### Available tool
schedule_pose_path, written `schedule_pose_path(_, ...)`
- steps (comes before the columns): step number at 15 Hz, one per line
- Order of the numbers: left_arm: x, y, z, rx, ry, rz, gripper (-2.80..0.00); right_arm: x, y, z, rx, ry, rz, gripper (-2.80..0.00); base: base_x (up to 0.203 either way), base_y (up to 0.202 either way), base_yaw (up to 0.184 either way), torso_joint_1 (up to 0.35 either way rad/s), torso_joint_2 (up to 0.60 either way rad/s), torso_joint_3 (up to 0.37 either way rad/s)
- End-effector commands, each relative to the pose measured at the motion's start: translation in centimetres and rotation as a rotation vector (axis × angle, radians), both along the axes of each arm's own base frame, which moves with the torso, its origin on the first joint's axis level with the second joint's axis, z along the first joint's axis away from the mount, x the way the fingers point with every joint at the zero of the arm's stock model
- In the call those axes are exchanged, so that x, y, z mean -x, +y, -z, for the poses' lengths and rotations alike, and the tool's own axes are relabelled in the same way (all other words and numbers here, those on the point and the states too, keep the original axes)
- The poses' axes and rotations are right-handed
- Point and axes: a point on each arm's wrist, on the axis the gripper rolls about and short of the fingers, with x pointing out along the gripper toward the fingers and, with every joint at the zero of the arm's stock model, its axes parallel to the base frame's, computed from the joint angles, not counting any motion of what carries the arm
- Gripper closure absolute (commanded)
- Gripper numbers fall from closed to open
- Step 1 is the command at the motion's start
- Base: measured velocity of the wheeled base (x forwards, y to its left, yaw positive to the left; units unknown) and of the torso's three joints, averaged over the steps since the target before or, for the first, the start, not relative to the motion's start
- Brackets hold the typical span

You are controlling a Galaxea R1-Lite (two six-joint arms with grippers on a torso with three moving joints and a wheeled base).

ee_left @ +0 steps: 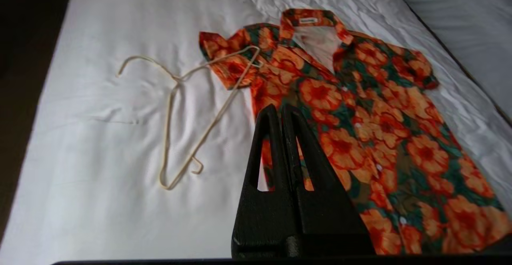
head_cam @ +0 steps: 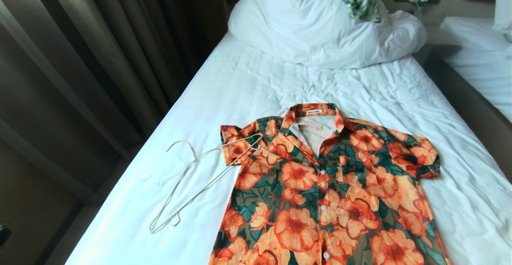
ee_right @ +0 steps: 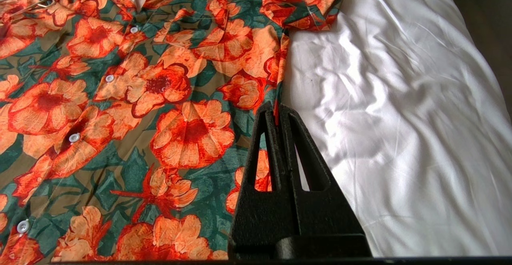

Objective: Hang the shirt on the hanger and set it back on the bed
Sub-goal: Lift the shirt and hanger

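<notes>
On the bed (head_cam: 248, 81), the shirt (head_cam: 332, 193) and hanger (head_cam: 200, 177) lie beyond both empty grippers, left (ee_left: 280, 109) and right (ee_right: 276, 109), fingers together.

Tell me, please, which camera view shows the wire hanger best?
The left wrist view: the whole hanger lies in it, one end on the shirt sleeve. The head view also shows it whole; the right wrist view catches only one end.

My left gripper (ee_left: 281, 111) and right gripper (ee_right: 276, 111) both hang empty in the air, black fingers pressed together.
</notes>
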Motion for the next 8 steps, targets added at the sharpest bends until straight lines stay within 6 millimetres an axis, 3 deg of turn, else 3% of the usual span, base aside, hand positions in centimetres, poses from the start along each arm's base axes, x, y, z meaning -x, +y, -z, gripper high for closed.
schedule_pose_path(1,-3.3,-1.1,-1.2,-0.001,0.151,0.104,0.00,0.0,0.0,0.0,0.000,-0.001,-0.001,0.00,0.000,0.000,0.000,0.000,0.00,0.000)
schedule_pose_path(6,-11.6,-5.3,-0.7,0.033,0.409,0.341,0.00,0.0,0.0,0.0,0.000,-0.001,-0.001,0.00,0.000,0.000,0.000,0.000,0.00,0.000)
schedule_pose_path(8,-15.7,-5.6,0.5,0.081,0.492,0.393,0.00,0.0,0.0,0.0,0.000,-0.001,-0.001,0.00,0.000,0.000,0.000,0.000,0.00,0.000)
